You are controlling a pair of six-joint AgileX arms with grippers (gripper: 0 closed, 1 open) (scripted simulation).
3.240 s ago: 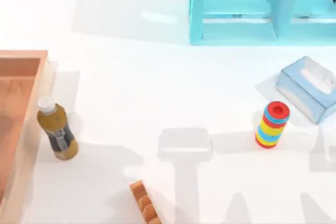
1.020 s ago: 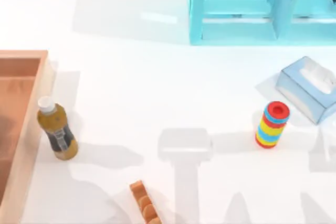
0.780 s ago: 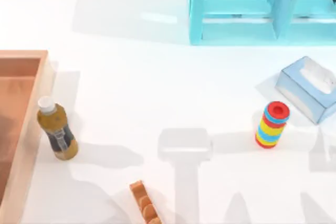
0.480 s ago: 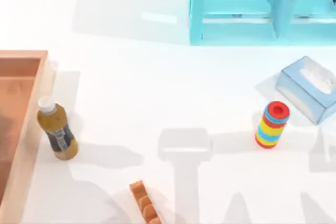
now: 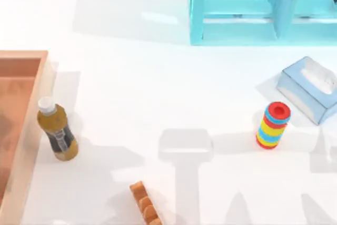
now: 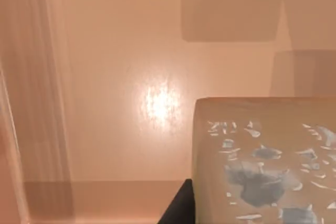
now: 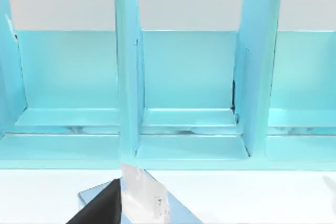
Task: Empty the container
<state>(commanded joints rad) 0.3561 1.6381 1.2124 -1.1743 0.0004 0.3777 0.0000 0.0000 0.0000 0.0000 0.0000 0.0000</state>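
Your left tool works over the wooden container at the desk's left edge; I cannot tell its grip. Inside sits a speckled tan block beside a wall: a hasty lift could snag there, or topple the tea bottle just outside

The container, a large shallow rectangular tray of light orange-brown wood with low raised walls, is seen at the left edge of the table in the top view, partly cut off by the frame. It lies flat, long side running toward the near edge. In the left wrist view its smooth floor and one inner wall are seen close up, with a glossy highlight.
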